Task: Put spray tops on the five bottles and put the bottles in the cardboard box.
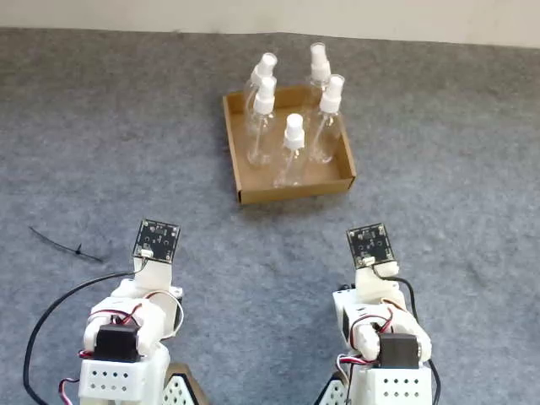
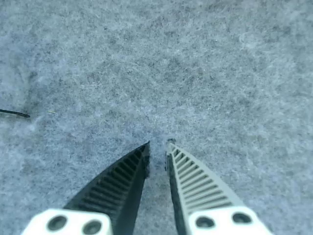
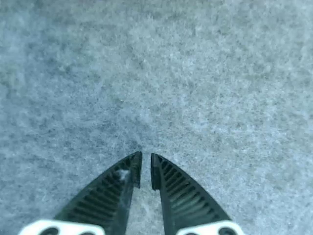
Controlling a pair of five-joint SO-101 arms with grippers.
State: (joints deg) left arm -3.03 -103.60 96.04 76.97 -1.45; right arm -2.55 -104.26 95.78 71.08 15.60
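Standing upright, all five clear plastic bottles [image 1: 291, 160] with white spray tops [image 1: 294, 131] sat inside the shallow brown cardboard box [image 1: 291, 192] at the far middle of the grey felt bench [image 1: 456, 118]. The left claw [image 2: 157, 147] and right claw [image 3: 145, 159] hung pretty much closed and empty over bare felt on the near side. A thin black cable tie [image 1: 67, 247] lay off to the left.

A thin black cable tie [image 1: 67, 249] lies on the grey felt-covered tabletop [image 1: 456, 126] at its left side; a pale strip [image 1: 253, 13] borders the far edge.
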